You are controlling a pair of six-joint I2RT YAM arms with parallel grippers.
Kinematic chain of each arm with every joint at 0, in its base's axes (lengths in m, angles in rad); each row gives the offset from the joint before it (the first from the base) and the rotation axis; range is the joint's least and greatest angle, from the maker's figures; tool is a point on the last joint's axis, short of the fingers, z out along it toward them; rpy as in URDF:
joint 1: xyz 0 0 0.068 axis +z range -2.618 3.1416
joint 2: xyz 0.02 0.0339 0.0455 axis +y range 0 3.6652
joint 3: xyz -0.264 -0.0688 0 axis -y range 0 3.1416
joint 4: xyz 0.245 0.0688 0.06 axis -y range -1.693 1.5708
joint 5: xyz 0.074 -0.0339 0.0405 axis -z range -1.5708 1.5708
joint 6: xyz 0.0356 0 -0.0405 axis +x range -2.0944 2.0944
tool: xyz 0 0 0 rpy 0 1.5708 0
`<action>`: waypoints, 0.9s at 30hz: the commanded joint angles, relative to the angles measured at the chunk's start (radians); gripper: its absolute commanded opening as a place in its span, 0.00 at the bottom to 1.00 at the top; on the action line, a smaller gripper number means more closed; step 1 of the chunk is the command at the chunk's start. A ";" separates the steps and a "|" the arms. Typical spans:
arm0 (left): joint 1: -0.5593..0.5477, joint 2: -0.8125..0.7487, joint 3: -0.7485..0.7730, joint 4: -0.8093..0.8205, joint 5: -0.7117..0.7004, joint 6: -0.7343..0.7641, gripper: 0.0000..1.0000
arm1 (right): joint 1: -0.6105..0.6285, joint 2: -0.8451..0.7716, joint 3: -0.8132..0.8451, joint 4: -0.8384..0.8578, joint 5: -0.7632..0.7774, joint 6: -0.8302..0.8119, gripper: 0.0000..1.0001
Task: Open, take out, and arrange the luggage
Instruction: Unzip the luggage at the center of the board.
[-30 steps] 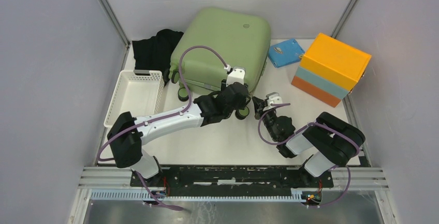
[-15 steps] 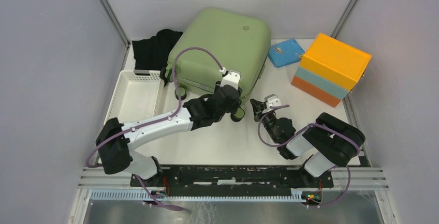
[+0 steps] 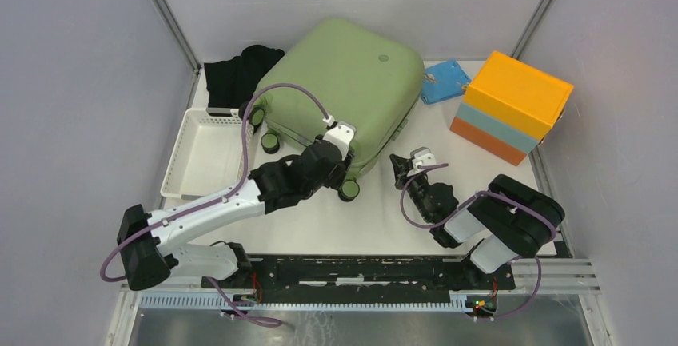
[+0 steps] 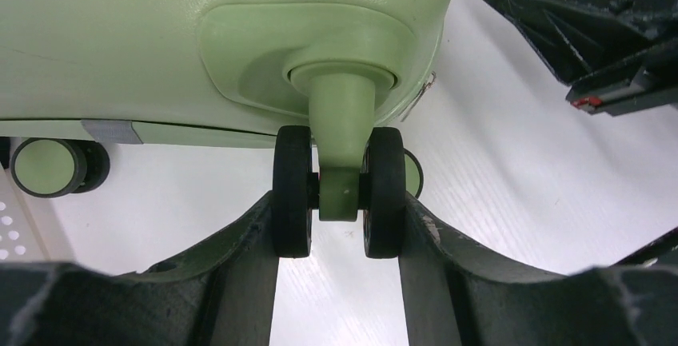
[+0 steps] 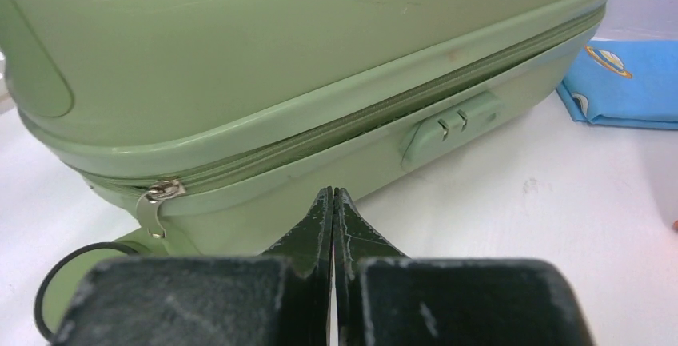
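Note:
The sage-green luggage point(image 3: 344, 82) lies flat and closed at the back of the table, turned at an angle. My left gripper point(image 3: 346, 187) is shut on its near-right twin wheel point(image 4: 292, 194); in the left wrist view both fingers press the wheel's black outer faces. My right gripper point(image 3: 398, 164) is shut and empty, a little to the right of that corner. In the right wrist view its tips point(image 5: 333, 194) sit just short of the luggage's side point(image 5: 280, 50), below the closed zip. The zip pull point(image 5: 153, 202) hangs to the left, and the lock point(image 5: 452, 122) is to the right.
A white perforated basket point(image 3: 209, 150) stands left of the luggage. Black cloth point(image 3: 240, 74) lies behind the basket. At the back right are a blue pouch point(image 3: 444, 81) and an orange and light-blue box point(image 3: 512, 106). Grey walls enclose the table on three sides.
My left gripper has drawn the held wheel toward the near left, and the luggage has swung round with it. The right arm has stayed in place.

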 commanded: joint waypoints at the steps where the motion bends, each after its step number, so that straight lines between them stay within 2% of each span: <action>1: -0.011 -0.099 -0.002 -0.004 0.030 0.052 0.02 | -0.001 0.010 -0.010 0.065 0.000 -0.015 0.00; 6: -0.010 -0.128 -0.029 0.006 0.060 0.054 0.02 | -0.001 0.032 -0.047 0.194 -0.291 -0.009 0.02; 8: -0.011 -0.129 -0.032 0.013 0.074 0.056 0.02 | 0.003 0.046 -0.052 0.212 -0.384 0.014 0.15; 11: -0.011 -0.124 -0.032 0.020 0.088 0.055 0.02 | 0.023 0.082 -0.090 0.313 -0.417 0.031 0.33; 14: -0.010 -0.120 -0.032 0.027 0.100 0.050 0.02 | 0.059 0.100 -0.105 0.333 -0.376 0.021 0.52; 18: -0.010 -0.124 -0.034 0.043 0.113 0.036 0.02 | 0.159 0.121 -0.084 0.323 -0.209 -0.089 0.64; 21: -0.011 -0.132 -0.038 0.057 0.121 0.020 0.02 | 0.217 0.172 -0.072 0.425 -0.056 -0.174 0.66; 23: -0.011 -0.139 -0.044 0.067 0.125 0.007 0.02 | 0.235 0.187 -0.045 0.427 0.019 -0.215 0.67; 27: -0.011 -0.150 -0.059 0.089 0.134 -0.016 0.02 | 0.242 0.197 0.005 0.428 0.064 -0.256 0.67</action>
